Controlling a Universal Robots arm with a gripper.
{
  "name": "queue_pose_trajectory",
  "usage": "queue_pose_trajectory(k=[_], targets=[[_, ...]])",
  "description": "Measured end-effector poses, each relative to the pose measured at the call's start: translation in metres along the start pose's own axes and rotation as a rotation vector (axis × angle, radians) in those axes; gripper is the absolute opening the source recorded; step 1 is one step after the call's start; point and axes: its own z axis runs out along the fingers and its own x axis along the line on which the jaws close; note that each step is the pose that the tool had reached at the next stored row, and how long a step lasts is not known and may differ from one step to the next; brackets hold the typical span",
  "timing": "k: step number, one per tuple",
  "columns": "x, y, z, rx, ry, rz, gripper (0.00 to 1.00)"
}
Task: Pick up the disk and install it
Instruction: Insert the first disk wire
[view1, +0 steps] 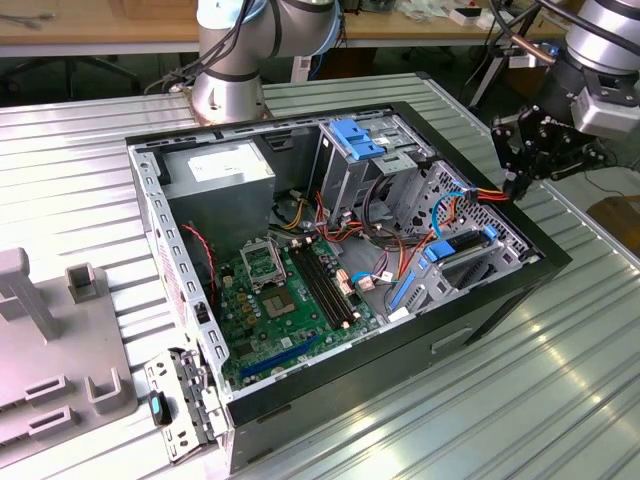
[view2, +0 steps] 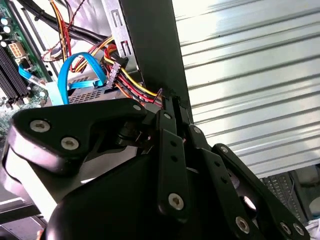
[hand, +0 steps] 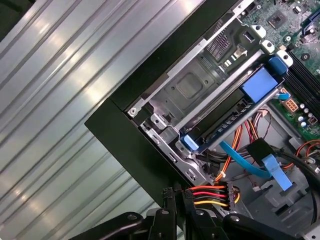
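1. The hand (view1: 517, 185) hangs in the upper part of the exterior view's right. Its tip points down at the black rim of the open computer case (view1: 500, 300).
2. The fingers (view2: 172, 145) are drawn narrow, tips nearly together, and power wires run to them in both wrist views. The hand is holding the wires' black plug.
3. In the first wrist view, the disk (hand: 257, 84) lies in the slot of the grey metal cage (hand: 185, 90) at the corner of the case, a dark body between bright blue carrier ends. Whether it is fully seated I cannot tell.
4. In the exterior view the disk sits toward the case's right side, lower in the frame than the hand and apart from it.
5. At the tips is a bundle of red, yellow and black power wires (hand: 205, 195) ending in a black plug, right inside the case wall.
6. A light blue data cable (hand: 245, 162) runs across the space between the disk's cage and the wires.
7. The green motherboard (view1: 290, 290) fills the case floor at the centre of the exterior view. The grey power supply (view1: 220, 170) sits in the case's upper left corner.
8. A blue latch (view1: 355, 135) tops the taller drive cage at the upper middle of the frame.
9. The case lies on a ribbed metal bench (view1: 560, 400). A grey fixture (view1: 50, 350) stands at the exterior view's left edge.
10. The base of a second arm (view1: 230, 70) rises behind the case at the top of the frame.
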Motion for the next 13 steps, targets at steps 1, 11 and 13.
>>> queue_pose_trajectory(k=[1,11,13], targets=[[0.0000,0.0000,0.0000,-0.0020,0.0013,0.018,0.17],[0.0000,0.0000,0.0001,-0.0122,0.0073,0.121,0.17],[0.0000,0.0000,0.0001,-0.0142,0.0084,0.142,0.17]])
